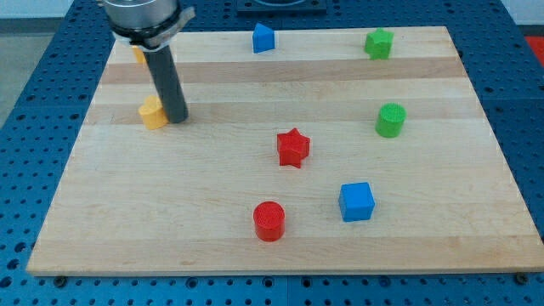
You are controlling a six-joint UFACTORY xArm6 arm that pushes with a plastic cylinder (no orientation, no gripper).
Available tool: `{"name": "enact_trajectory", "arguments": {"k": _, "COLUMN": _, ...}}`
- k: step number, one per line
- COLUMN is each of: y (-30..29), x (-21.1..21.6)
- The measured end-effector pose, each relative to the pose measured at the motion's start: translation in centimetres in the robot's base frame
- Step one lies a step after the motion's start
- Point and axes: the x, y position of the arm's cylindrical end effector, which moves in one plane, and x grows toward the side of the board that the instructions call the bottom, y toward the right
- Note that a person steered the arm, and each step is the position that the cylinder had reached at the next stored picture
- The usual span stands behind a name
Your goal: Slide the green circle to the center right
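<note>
My tip [177, 119], a bare dark rod end with no fingers to spread or pinch, rests at far left, touching a yellow plastic block [152, 112]. The green plastic circle block [391, 120] sits well apart at centre right of the wooden board [212, 238], beyond a red plastic star [293, 148].

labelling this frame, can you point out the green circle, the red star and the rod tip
green circle [390, 120], camera view, on its front wall
red star [293, 147], camera view, middle of its top face
my tip [176, 120], camera view, very end of the rod, beside the yellow block [152, 113]
</note>
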Motion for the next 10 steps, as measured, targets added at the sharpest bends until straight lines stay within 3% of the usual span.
{"name": "enact_trajectory", "arguments": {"k": 2, "y": -2.5, "x": 0.0}}
{"name": "enact_trajectory", "arguments": {"k": 3, "y": -1.1, "x": 0.2}}
{"name": "enact_trajectory", "arguments": {"k": 4, "y": 4.4, "x": 0.5}}
{"name": "enact_trajectory", "arguments": {"k": 9, "y": 4.4, "x": -0.3}}
{"name": "enact_trajectory", "arguments": {"k": 10, "y": 6.6, "x": 0.1}}
